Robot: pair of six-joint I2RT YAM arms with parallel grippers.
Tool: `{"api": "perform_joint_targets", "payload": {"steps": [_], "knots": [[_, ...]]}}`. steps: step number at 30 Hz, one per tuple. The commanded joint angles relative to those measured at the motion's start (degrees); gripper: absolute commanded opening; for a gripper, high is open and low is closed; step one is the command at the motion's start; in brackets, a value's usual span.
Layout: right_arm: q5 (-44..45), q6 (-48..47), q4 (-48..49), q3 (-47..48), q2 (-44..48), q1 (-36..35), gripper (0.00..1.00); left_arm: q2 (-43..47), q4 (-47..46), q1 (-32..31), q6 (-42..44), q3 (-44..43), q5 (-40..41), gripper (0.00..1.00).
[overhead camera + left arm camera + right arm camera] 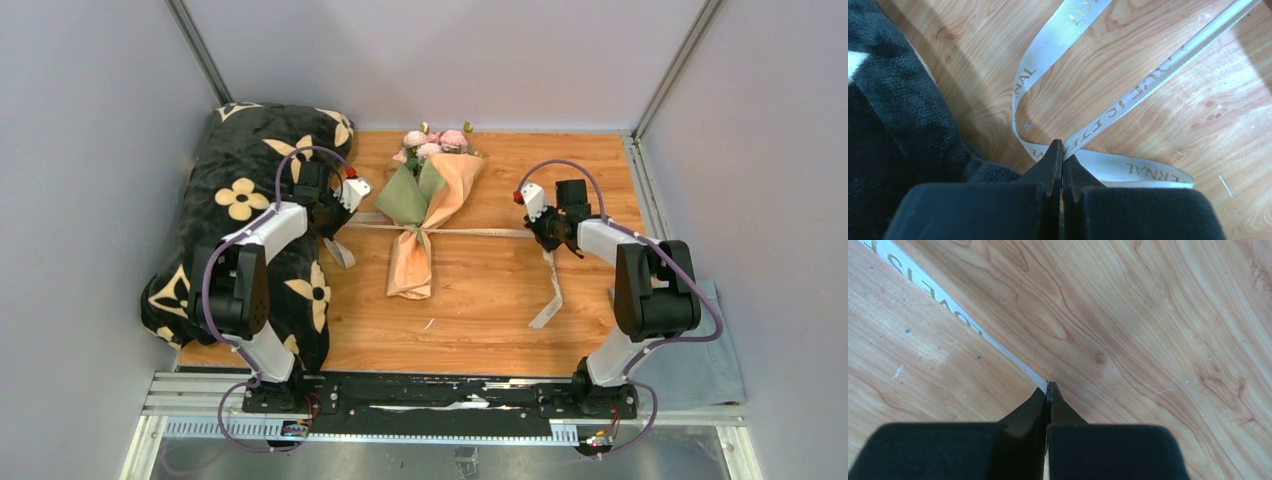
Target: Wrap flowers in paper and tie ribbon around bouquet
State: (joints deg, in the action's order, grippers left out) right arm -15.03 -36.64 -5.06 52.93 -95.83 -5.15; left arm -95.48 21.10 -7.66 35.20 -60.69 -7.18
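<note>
The bouquet (428,205) lies mid-table: pink flowers (436,141) at the far end, wrapped in peach-tan paper (415,265) with an olive green fold. The cream ribbon (480,232) crosses the bouquet's waist and runs taut to both sides. My left gripper (337,222) is shut on the ribbon (1128,102) left of the bouquet; a loose loop lies beside it. My right gripper (552,236) is shut on the ribbon (948,305) to the right. A free end (550,295) trails toward the near edge.
A black blanket with cream flower prints (245,215) is heaped along the table's left side, right beside my left gripper. A grey-blue cloth (705,365) lies at the near right corner. Walls close in the table on three sides.
</note>
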Motion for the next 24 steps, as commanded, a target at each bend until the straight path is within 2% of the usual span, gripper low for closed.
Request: {"api": "perform_joint_targets", "payload": {"steps": [1,6,11,17,20,21,22,24], "knots": [[6.36,-0.26,0.82,-2.39,3.75,2.16,0.0,2.4,5.97,2.91,0.18,-2.94,3.15,0.0],[6.69,-0.76,0.24,-2.39,3.54,2.1,0.0,5.51,9.06,1.68,0.51,-3.3,0.75,0.0],[-4.71,-3.95,1.05,-2.94,11.27,-2.16,0.0,8.78,19.32,-3.99,1.38,-7.23,-6.85,0.0],[-16.46,5.06,1.39,-2.61,19.43,-3.93,0.0,8.93,31.03,-15.11,-2.66,-15.82,-12.51,0.0],[-18.68,12.95,0.1,-3.7,21.78,-6.27,0.0,9.03,35.08,-20.26,-3.77,-18.83,-13.81,0.0],[-20.05,14.33,-1.3,-3.98,22.23,-7.33,0.02,9.34,35.89,-21.98,-4.25,-19.71,-13.85,0.0],[-21.02,15.07,-3.39,-4.05,22.53,-8.59,0.1,9.73,36.38,-23.51,-4.82,-20.61,-13.83,0.0],[-20.98,15.19,-8.1,-3.6,23.22,-10.89,0.33,10.77,36.4,-25.7,-6.22,-21.9,-15.02,0.0]]}}
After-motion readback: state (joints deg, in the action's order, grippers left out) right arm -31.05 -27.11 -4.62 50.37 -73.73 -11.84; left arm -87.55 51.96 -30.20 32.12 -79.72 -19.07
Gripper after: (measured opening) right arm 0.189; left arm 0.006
